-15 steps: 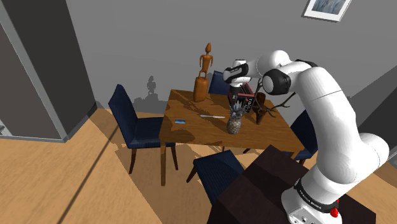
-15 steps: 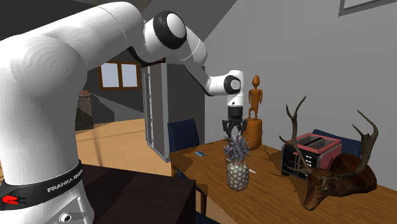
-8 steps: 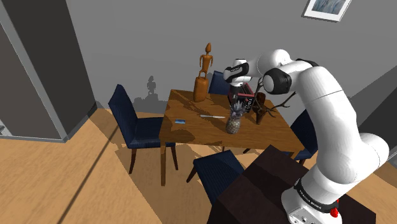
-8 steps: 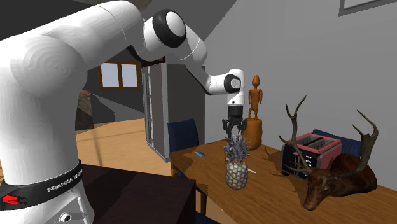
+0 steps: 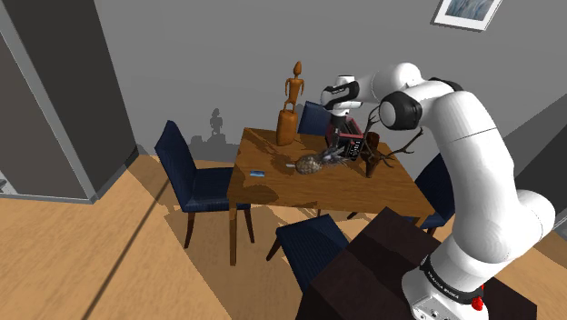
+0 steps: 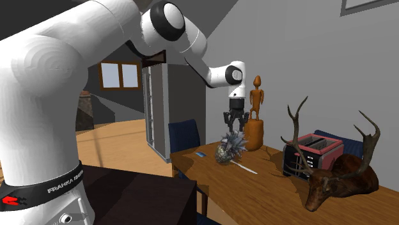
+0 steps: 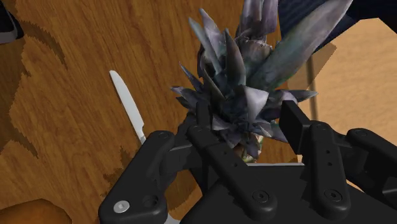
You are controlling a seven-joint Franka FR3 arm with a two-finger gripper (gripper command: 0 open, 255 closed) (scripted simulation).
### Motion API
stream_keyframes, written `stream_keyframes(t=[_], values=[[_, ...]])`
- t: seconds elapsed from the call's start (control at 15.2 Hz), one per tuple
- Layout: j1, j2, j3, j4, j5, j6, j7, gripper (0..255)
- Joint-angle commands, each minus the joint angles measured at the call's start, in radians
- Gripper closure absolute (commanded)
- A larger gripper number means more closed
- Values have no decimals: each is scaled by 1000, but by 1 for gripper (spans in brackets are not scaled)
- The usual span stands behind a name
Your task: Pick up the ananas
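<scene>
The pineapple (image 6: 224, 152) hangs steeply tilted just above the wooden table (image 6: 268, 192), with its yellow-brown body low and its grey-green crown up under the hand. In the shoulder view the pineapple (image 5: 311, 165) leans toward that view's left. My black gripper (image 6: 234, 126) points down at the crown, and its fingers clasp the leaves from both sides. From the wrist, the crown (image 7: 245, 95) sits between the two fingers (image 7: 202, 121), and the fruit's body is mostly hidden behind it. The gripper (image 5: 343, 143) is just above the table's middle (image 5: 273, 186).
A white knife (image 7: 127, 105) lies on the table beside the fruit. A tall wooden figure (image 6: 256, 118), a red toaster (image 6: 313, 153) and an antlered deer head (image 6: 339, 176) stand around it, with a small blue object (image 5: 257, 173) nearer the edge. Blue chairs (image 5: 195, 177) surround the table.
The pineapple stood upright on the table before; now it has risen, tipped over and swung toward the shoulder view's left. The gripper has closed on the crown and moved up slightly.
</scene>
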Motion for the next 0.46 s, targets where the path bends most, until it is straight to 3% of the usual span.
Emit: stream_keyframes(t=[0.0,0.4], values=[[1,-15,-4,8,-3,-20,1,255],[3,-43,-9,17,-10,-56,2,255]])
